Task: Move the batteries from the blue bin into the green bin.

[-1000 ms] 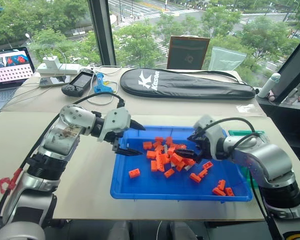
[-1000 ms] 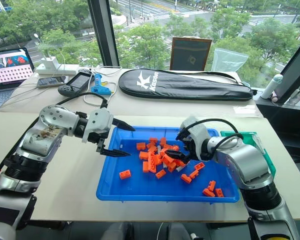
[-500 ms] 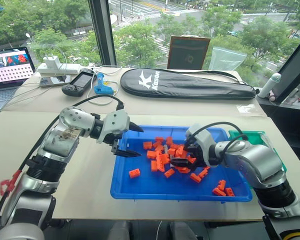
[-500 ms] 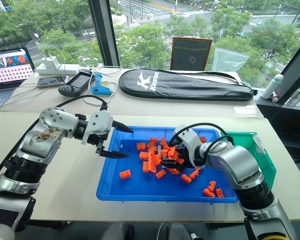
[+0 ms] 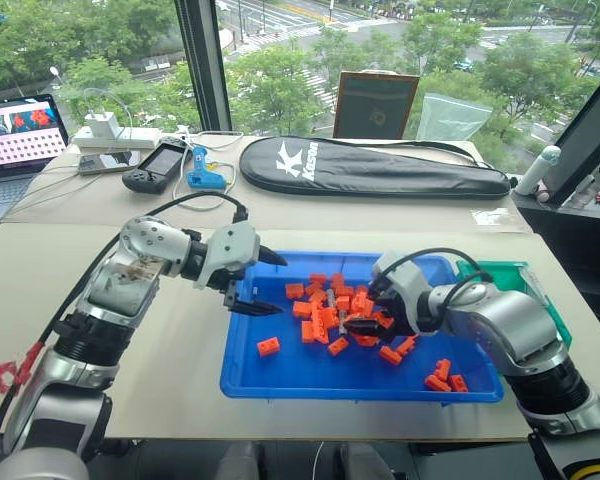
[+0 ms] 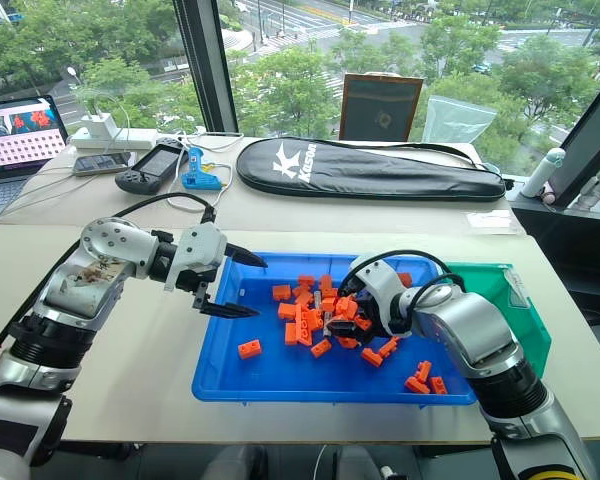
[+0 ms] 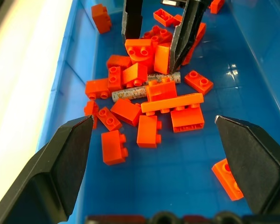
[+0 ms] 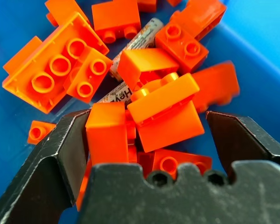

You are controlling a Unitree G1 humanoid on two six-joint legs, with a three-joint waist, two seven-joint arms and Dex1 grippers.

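- Right hand (image 6: 345, 322) down in brick pile (image 7: 149, 100) in blue bin (image 5: 280, 385), fingers apart around bricks; batteries (image 7: 144, 87) buried underneath.
- Left hand (image 5: 255, 283) open, empty, hovering clear at bin's left.
- Green bin (image 6: 515, 310) waits right.

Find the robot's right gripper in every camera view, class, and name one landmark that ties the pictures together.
Head views: the right gripper is low over the middle of the blue bin.
Left wrist view: the right gripper faces the camera, across the bricks, its two black fingers astride them.
Right wrist view: its own fingers stand open around orange bricks.
Shared landmark: the orange brick pile, with a grey battery lying in it.
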